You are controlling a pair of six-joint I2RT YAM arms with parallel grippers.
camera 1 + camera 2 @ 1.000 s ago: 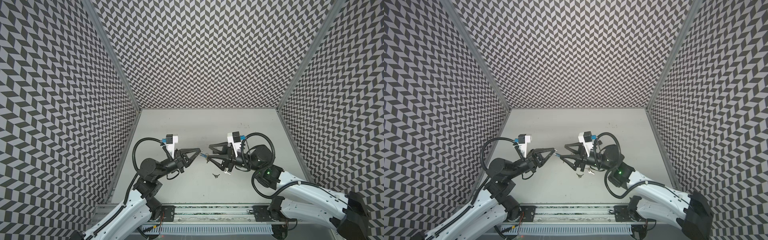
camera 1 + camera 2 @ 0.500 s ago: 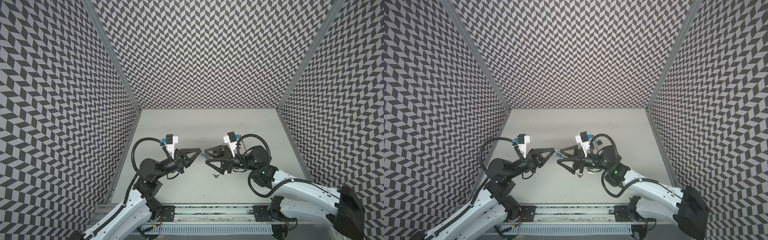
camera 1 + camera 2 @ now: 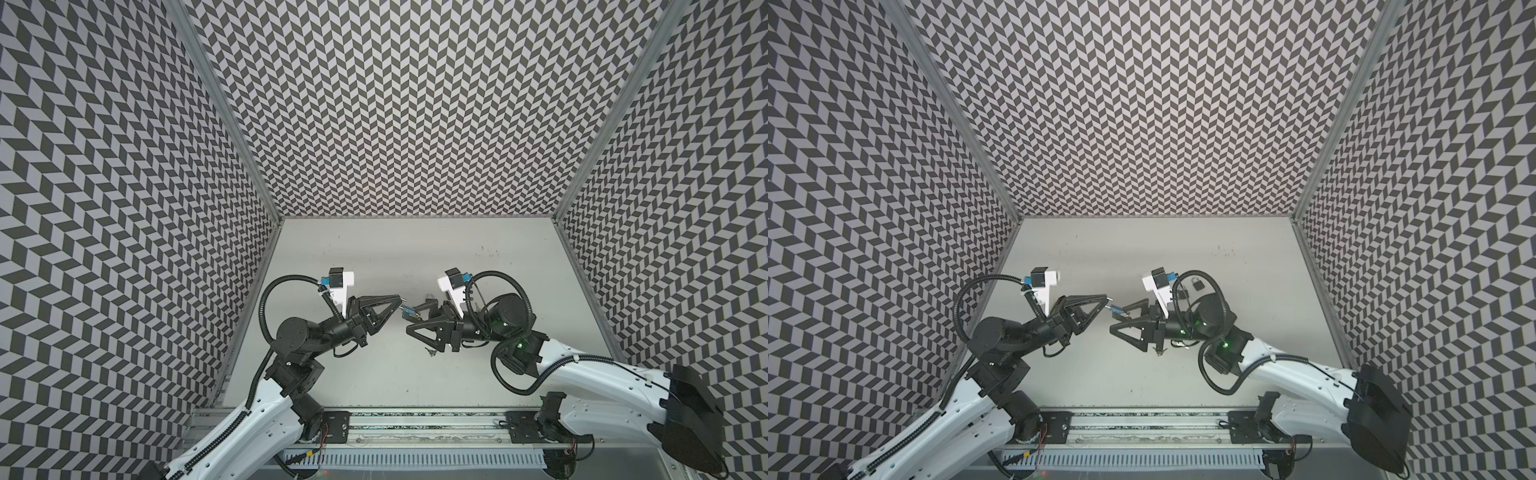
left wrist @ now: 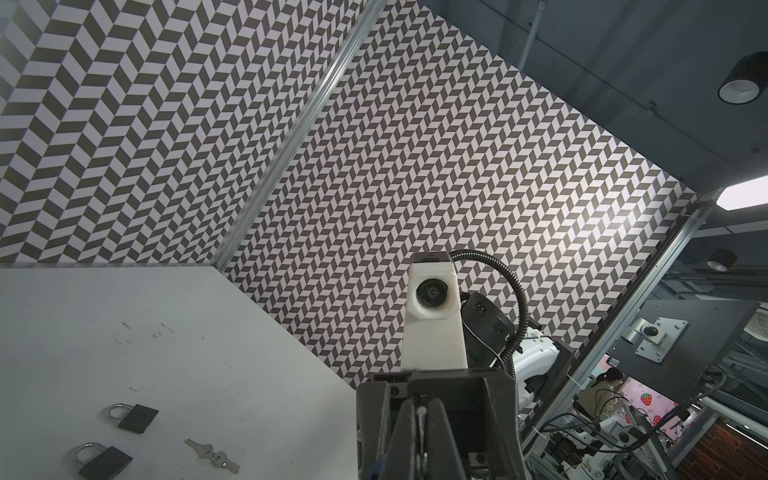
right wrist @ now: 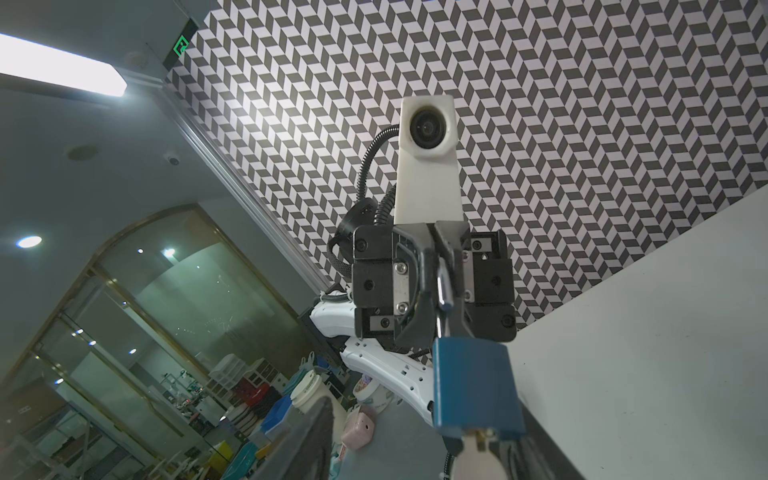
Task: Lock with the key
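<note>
My left gripper (image 3: 400,298) is shut on the shackle of a blue padlock (image 3: 409,311), which it holds above the table in both top views. In the right wrist view the padlock (image 5: 473,386) hangs from the left fingers (image 5: 428,266). A key (image 5: 478,459) sticks out of the padlock's underside. My right gripper (image 3: 415,321) faces the padlock with its jaws open. One finger (image 5: 299,440) stands well off to the side of the key and the other (image 5: 523,457) is close beside it. In the left wrist view the shut fingers (image 4: 444,436) hide the padlock.
Two dark padlocks (image 4: 133,417) (image 4: 102,459) and a small bunch of keys (image 4: 212,455) lie on the grey table (image 3: 374,382) below and behind the right arm. In a top view these padlocks (image 3: 1198,284) sit behind the right wrist. Patterned walls close in three sides.
The right arm has shifted slightly left towards the padlock and its wrist has turned. Its jaws have narrowed slightly. The left arm and the padlock have stayed still.
</note>
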